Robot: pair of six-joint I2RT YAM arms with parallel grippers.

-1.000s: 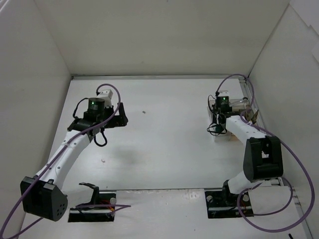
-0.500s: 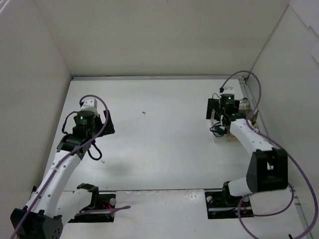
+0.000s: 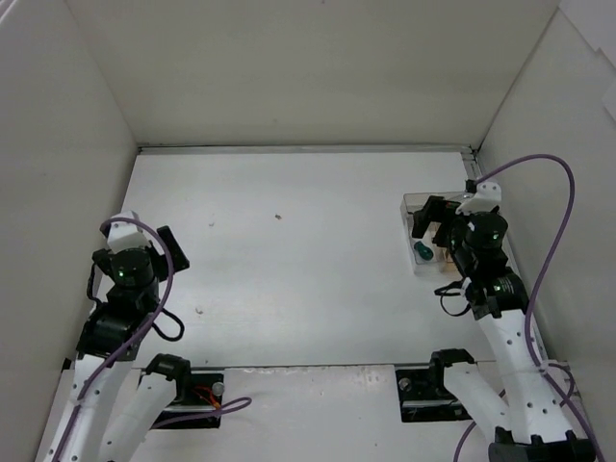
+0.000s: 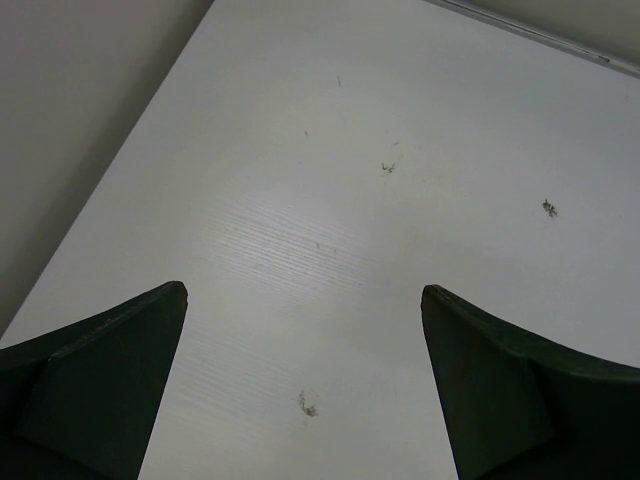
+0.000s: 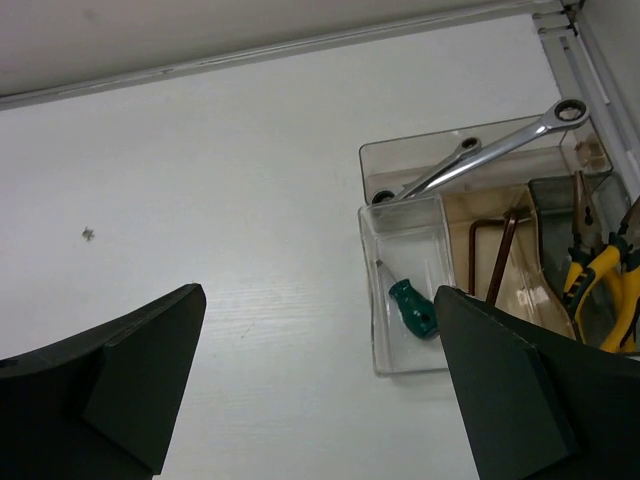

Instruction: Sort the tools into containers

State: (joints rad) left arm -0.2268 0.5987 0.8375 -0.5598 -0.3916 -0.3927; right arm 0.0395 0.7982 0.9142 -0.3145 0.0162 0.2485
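Several clear containers cluster at the table's right edge (image 3: 412,204). In the right wrist view the front-left container (image 5: 370,290) holds the green-handled screwdriver (image 5: 412,308). The one behind (image 5: 385,160) carries the silver wrench (image 5: 480,155), laid diagonally over its rim. Another has dark hex keys (image 5: 500,255), and the yellow-handled pliers (image 5: 600,290) lie at the far right, partly cut off. My right gripper (image 5: 320,295) is open and empty, raised just near and left of the containers (image 3: 435,221). My left gripper (image 4: 303,290) is open over bare table at the left (image 3: 135,248).
A tiny dark mark is on the white table towards the back middle, also seen in the wrist views (image 5: 88,234) (image 4: 549,208). White walls close in the table on the left, back and right. A metal rail (image 5: 560,40) runs along the right edge.
My right gripper has opened and drawn back from the containers; the green screwdriver now lies in its container. The left arm has pulled back towards the near left, still open.
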